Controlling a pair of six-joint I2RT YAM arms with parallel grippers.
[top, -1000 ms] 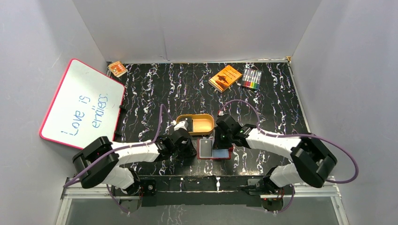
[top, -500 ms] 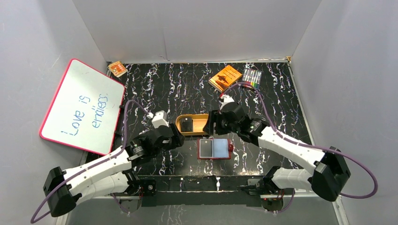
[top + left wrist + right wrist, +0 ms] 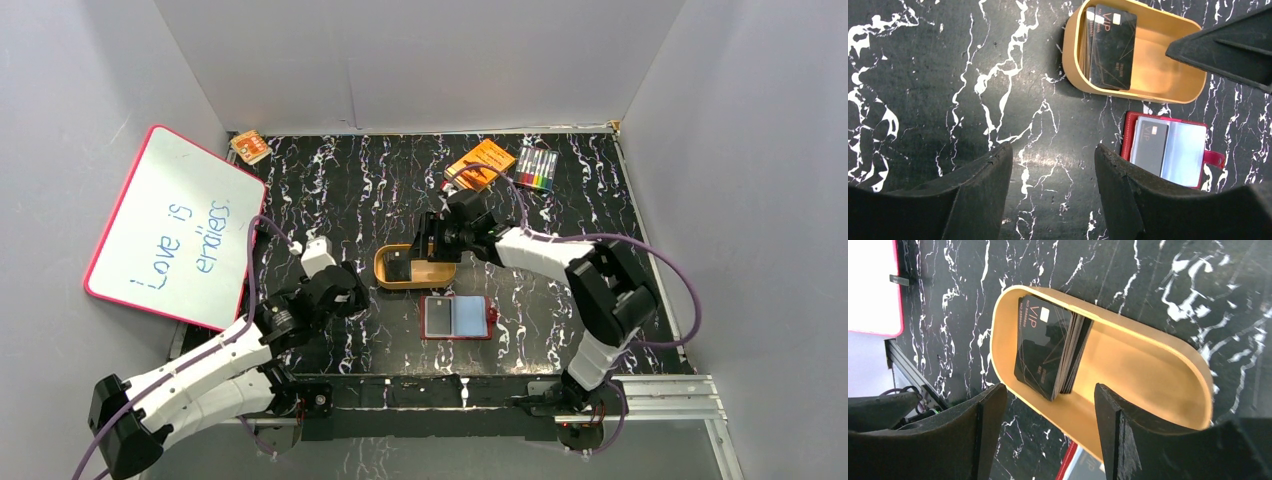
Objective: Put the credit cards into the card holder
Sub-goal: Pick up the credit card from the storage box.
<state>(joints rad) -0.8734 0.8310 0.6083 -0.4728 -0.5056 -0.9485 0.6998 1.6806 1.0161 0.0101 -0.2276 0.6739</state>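
- The credit cards (image 3: pixel 1048 352) stand as a slightly fanned stack in the tan tray (image 3: pixel 1143 375), leaning on its end wall, straight ahead of the right end effector (image 3: pixel 1048 390), whose fingers are spread wide with nothing between them.
- Main risk: pinching several cards at once. The stack is tight and the edges sit only slightly apart, so a closing finger could catch two or three, or none.
- The tray looks light and nothing holds it. A finger landing on the rim rather than inside could shove or tip it, spilling the stack onto the worktop (image 3: pixel 923 75) — flat cards there would be far harder to lift.
- The card holder (image 3: pixel 1168 150) lies open just below the tray, ahead and to the right of the left end effector (image 3: pixel 1053 150), which is also open and empty, over bare worktop well short of it.
- With the card holder unpinned, sliding a card in could push it along instead of seating the card.
- One dark card (image 3: pixel 1147 147) already sits in its left pocket; a card aimed there may jam against it.
- The right end effector's body shows at the upper right of the left wrist view — if both arms close on the card holder together, I judge a knock between them possible.
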